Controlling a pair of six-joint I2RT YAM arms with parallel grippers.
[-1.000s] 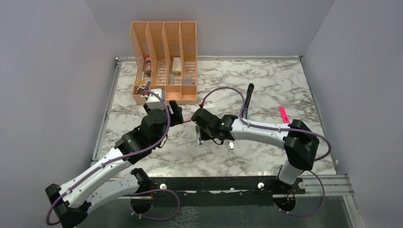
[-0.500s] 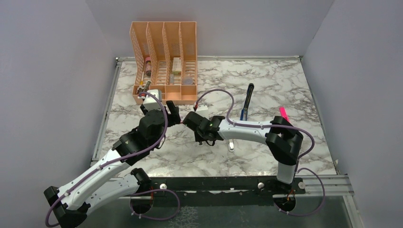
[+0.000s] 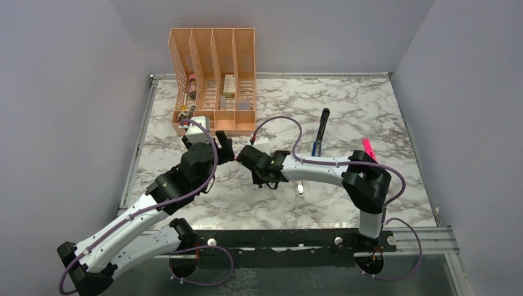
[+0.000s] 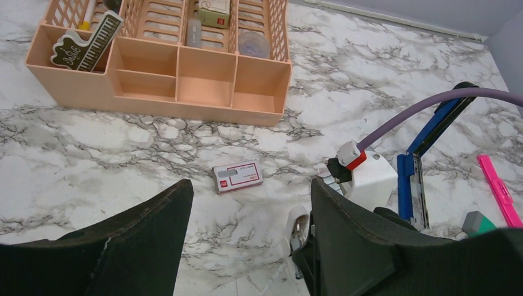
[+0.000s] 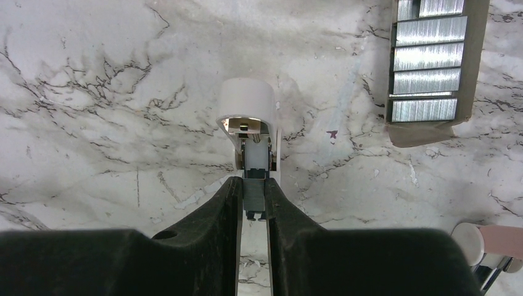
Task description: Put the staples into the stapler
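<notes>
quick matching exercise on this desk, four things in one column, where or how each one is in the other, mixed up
Things:
1. staples box
2. stapler
3. highlighter
4. white tool

Places or states:
a. bright pink, right of the stapler
b. on the table under the right fingers
c. blue and black, swung open
d. lying flat in front of the organizer

Pairs: 1-d, 2-c, 3-a, 4-b
</notes>
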